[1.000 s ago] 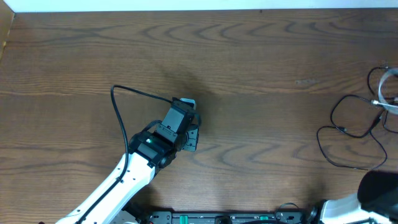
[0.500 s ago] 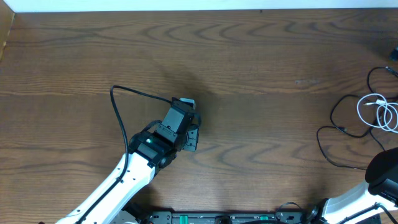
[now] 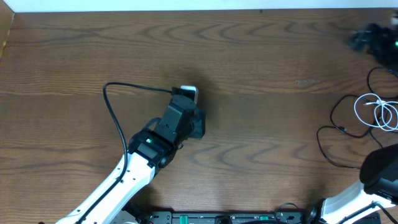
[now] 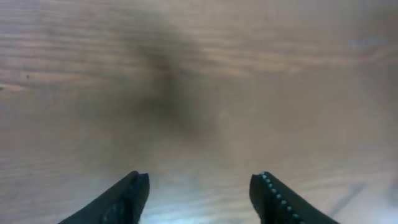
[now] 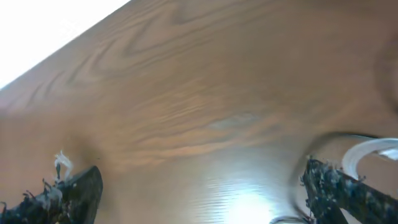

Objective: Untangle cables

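Overhead, right edge of frame, mid-height: black cable [image 3: 344, 129] sprawled in loose open loops on the wooden table [image 3: 261, 62], on the nearer side. White cable [image 3: 375, 102] just beyond it, gathered in a small coil and partly cut off by the frame edge. The two appear to cross there; cannot tell whether they are knotted.

Judgement: both light, limp and thin. They will drag and sag rather than hold shape, and will likely slip from a loose pinch. Best hold looks like a free run of the black loop, or a plug end, well off the crossing.

Left wrist: left gripper [image 4: 200, 180] jaws parted, nothing between them, bare wood below. Overhead puts it centre-left, well apart from both cables.

Right wrist: right gripper [image 5: 200, 177] jaws spread wide and empty. White cable shows at the right of the frame, just above that side's finger. Overhead has this gripper blurred at upper right, beyond the cables.
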Robot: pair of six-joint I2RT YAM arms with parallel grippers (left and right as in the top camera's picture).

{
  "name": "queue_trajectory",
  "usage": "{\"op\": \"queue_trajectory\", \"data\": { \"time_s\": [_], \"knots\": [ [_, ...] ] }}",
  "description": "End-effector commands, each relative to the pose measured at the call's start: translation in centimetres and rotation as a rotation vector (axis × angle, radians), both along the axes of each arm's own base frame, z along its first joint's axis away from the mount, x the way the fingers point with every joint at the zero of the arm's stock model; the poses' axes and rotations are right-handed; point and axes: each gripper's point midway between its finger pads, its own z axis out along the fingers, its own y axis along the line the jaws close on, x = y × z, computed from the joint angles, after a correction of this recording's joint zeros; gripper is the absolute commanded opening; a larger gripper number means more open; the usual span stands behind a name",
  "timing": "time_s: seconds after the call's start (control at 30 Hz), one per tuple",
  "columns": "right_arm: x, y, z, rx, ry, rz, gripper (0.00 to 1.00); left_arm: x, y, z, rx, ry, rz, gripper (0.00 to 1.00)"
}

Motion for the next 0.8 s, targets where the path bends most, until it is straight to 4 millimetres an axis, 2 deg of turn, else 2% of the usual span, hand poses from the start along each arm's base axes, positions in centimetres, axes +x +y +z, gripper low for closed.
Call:
{"op": "queue_trajectory", "data": {
  "time_s": [0.0,0.2,0.33,0.4,0.57,0.67,0.77],
  "knots": [
    [0.1,5.5,-0.6,-0.02,-0.013,0.217,0.99,1.5,2.2,0.4,-0.027,-0.004,0.159,0.61],
    [-1.1,8.8,-5.0,-0.262,0.146,0.286,0.99,1.6,6.0,-1.1,-0.066,0.11,0.26,0.64],
    [-3.1,11.0,-7.8,-0.325,0.249,0.346,0.99,0.2,8.0,-2.5,-0.115,0.243,0.296,0.64],
    [-4.9,12.0,-9.4,-0.31,0.328,0.357,0.99,-1.1,9.2,-3.5,-0.127,0.332,0.326,0.64],
    [-8.9,12.4,-12.0,-0.271,0.502,0.338,0.99,-5.9,12.1,-5.7,-0.102,0.57,0.431,0.65],
    [-11.1,12.3,-12.9,-0.26,0.572,0.348,0.99,-8.5,13.2,-6.1,-0.066,0.668,0.448,0.65],
    [-12.7,12.5,-13.3,-0.245,0.59,0.354,0.99,-10.3,13.4,-5.9,-0.03,0.707,0.407,0.65]
  ]
}}
